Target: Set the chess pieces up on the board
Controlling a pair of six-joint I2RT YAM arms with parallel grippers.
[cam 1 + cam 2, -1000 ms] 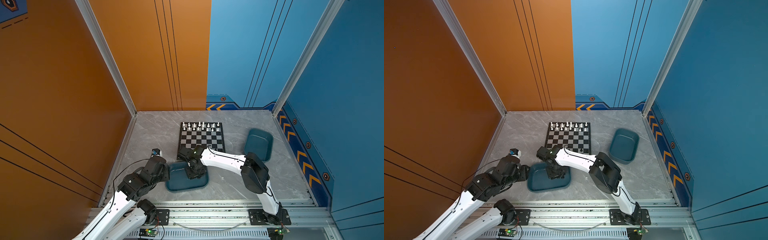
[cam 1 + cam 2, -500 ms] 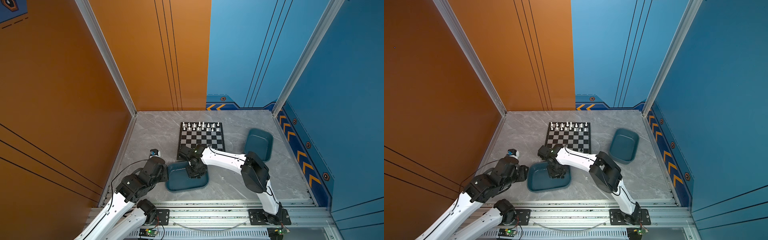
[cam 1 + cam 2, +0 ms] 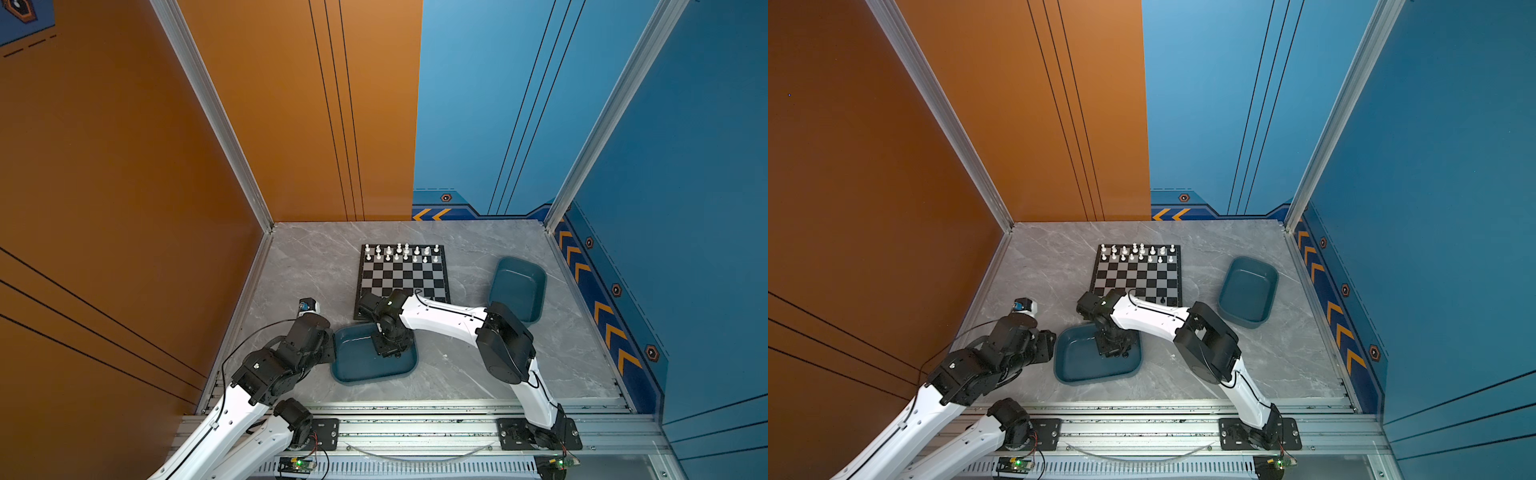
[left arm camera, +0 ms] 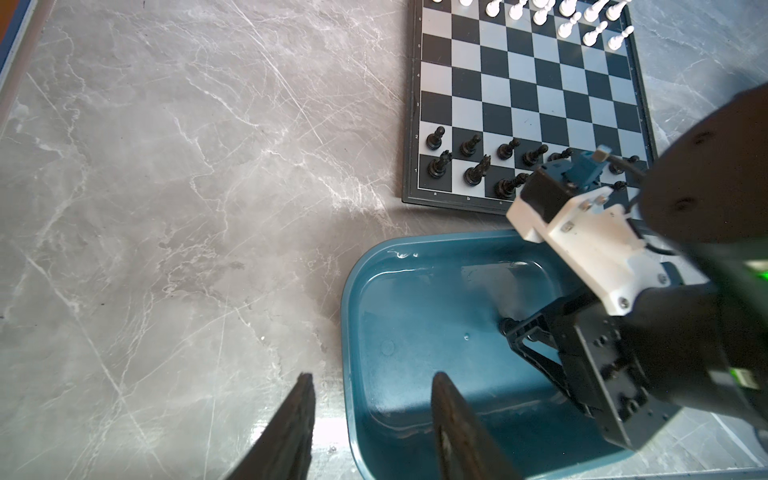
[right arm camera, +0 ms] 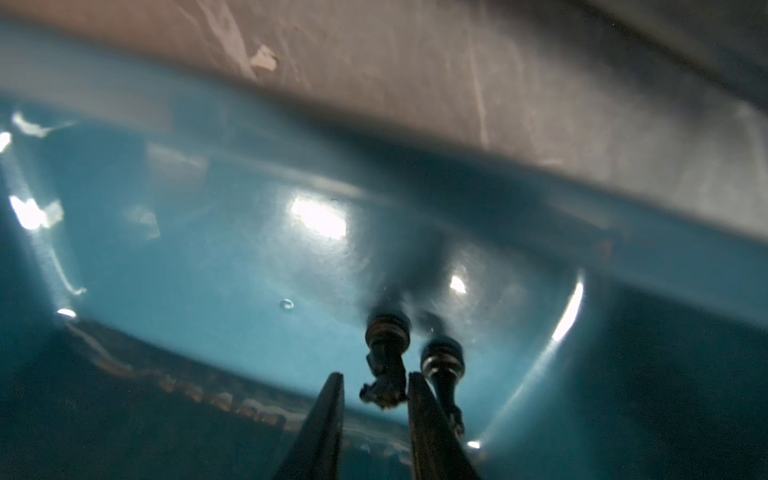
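orange wall, blue walls, grey marble floor, aluminium corner posts, chevron trim

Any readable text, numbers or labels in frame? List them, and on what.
"6" "5" "4" "3" "2" "1": tiny, on the board rim, left wrist view.
"a" "b" "c": same rim, by the black pieces; rest hidden.
Wall markings: chevrons and hexagons, no words.
Top views: board lettering too small to read.

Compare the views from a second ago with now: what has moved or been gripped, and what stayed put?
Very little. The left hand, open and empty, drifted slightly left beside the near tray. The right hand stays low in that tray, its fingers closing in on a black piece but not yet clamped. The board, the white pieces and the far tray are unmoved.
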